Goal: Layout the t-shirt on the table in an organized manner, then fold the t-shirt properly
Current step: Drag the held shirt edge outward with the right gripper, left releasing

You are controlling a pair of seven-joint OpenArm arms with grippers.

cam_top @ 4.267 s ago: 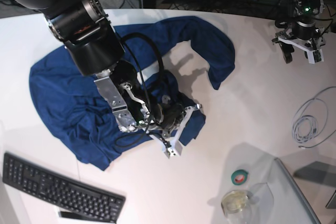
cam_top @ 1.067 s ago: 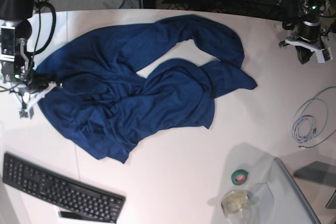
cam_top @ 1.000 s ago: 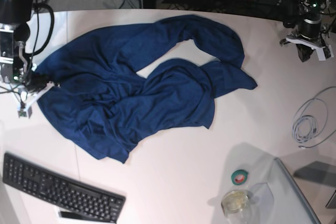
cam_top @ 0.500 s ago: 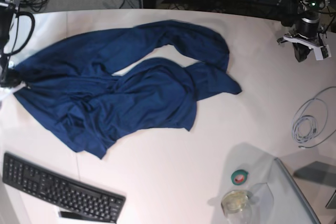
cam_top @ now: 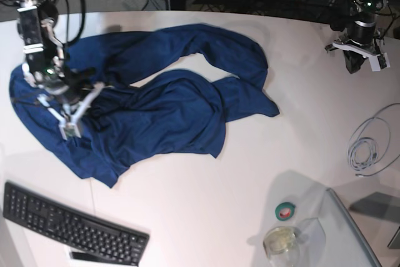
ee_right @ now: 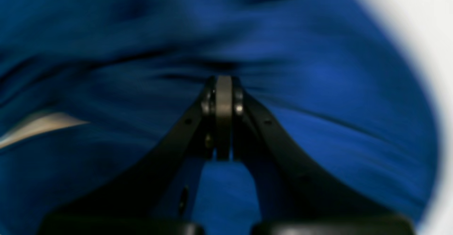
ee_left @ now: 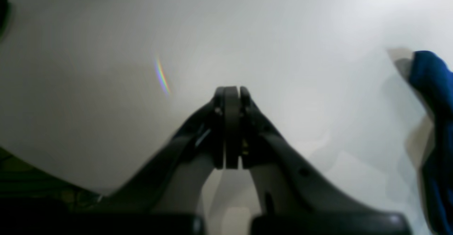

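Observation:
The navy t-shirt [cam_top: 169, 104] lies crumpled over the left and middle of the white table [cam_top: 250, 173], with one long fold arching toward the back. My right gripper [cam_top: 67, 128] is over the shirt's left part. In the right wrist view the right gripper [ee_right: 223, 81] is shut, and blurred blue t-shirt [ee_right: 318, 86] creases run into its tip, but it is sweeping over the cloth without holding it. My left gripper [cam_top: 361, 60] hangs at the far right back, shut and empty. The left wrist view has the left gripper [ee_left: 231, 91] over bare table [ee_left: 106, 51], with a t-shirt [ee_left: 435, 86] edge at the right.
A black keyboard [cam_top: 69, 226] lies at the front left. A green tape roll [cam_top: 286, 211] and a clear jar [cam_top: 279, 240] sit front right beside a grey glassy panel [cam_top: 353, 229]. A coiled white cable [cam_top: 369, 148] lies at the right edge.
The right arm dragged the shirt leftward, then swung back in over its left part. The shirt's right end now lies further left. The left arm has barely moved.

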